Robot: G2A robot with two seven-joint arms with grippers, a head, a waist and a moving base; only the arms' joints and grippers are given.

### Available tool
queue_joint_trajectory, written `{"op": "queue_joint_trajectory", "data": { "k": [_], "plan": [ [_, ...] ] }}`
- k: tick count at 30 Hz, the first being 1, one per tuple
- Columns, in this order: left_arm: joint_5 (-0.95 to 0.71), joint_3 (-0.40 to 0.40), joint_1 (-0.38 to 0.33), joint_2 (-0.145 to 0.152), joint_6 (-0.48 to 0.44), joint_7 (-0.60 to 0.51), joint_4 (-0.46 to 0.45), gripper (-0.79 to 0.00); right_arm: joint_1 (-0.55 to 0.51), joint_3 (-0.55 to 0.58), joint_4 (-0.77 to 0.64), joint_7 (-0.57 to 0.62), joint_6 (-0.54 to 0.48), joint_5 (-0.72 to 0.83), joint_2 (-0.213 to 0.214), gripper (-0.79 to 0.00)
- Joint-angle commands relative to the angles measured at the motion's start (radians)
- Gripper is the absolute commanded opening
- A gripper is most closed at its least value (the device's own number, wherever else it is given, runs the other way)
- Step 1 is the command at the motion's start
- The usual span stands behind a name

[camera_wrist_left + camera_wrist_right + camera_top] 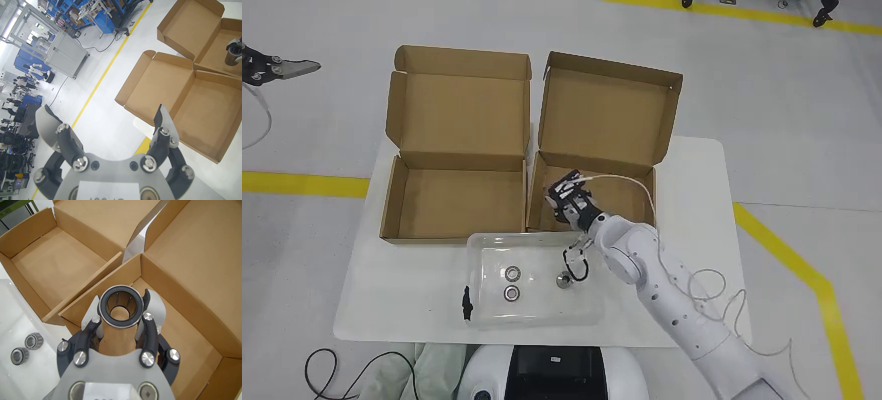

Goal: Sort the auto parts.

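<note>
The right tool is clamped across the outer wall of a steel cylindrical sleeve bearing with a black end seal, its bore facing the wrist and rows of small balls visible inside. It hangs over the floor of the right-hand open brown cardboard box, near that box's 7 o'clock corner. I cannot tell whether it touches the cardboard.

The sleeve is probably rigid, heavy for its bulk and smooth-sided, so it may slide in a light pinch. The safest hold looks to be across the mid-length of the barrel, away from the seals. The balls suggest it should be set down rather than dropped.

The left-hand open cardboard box, just beside at 9 o'clock, shows only bare cardboard. At 6 o'clock of both boxes, the clear plastic tray holds two grey tapered roller bearings and a round metal piece, with a small black part at its outer left edge.

The left tool has its fingers apart and holds nothing, well off the white surface toward 10 o'clock.
</note>
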Motion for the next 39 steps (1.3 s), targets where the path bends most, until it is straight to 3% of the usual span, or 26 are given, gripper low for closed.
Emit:
{"op": "queue_joint_trajectory", "data": {
  "k": [1,10,22,26,27,28,30,39],
  "plan": [
    [0.000,0.000,0.000,0.000,0.000,0.000,0.000,0.000,0.012,-0.006,0.013,0.017,0.007,0.005,-0.005,-0.785],
    [0.000,0.000,0.000,0.000,0.000,0.000,0.000,0.000,0.060,-0.031,0.079,0.078,0.039,0.026,-0.028,-0.785],
    [0.000,0.000,0.000,0.000,0.000,0.000,0.000,0.000,0.096,-0.065,0.178,0.039,0.070,0.028,-0.059,-0.785],
    [0.000,0.000,0.000,0.000,0.000,0.000,0.000,0.000,0.093,-0.058,0.186,0.025,0.071,0.033,-0.062,-0.376],
    [0.000,0.000,0.000,0.000,0.000,0.000,0.000,0.000,0.090,-0.054,0.184,0.023,0.072,0.032,-0.062,-0.200],
    [0.000,0.000,0.000,0.000,0.000,0.000,0.000,0.000,0.086,-0.049,0.179,0.022,0.072,0.031,-0.061,-0.120],
    [0.000,0.000,0.000,0.000,0.000,0.000,0.000,0.000,0.076,-0.039,0.165,0.024,0.070,0.024,-0.058,-0.058],
    [0.000,0.000,0.000,0.000,0.000,0.000,0.000,0.000,0.005,0.022,0.018,0.031,0.049,-0.035,-0.033,0.000]
  ]
}}
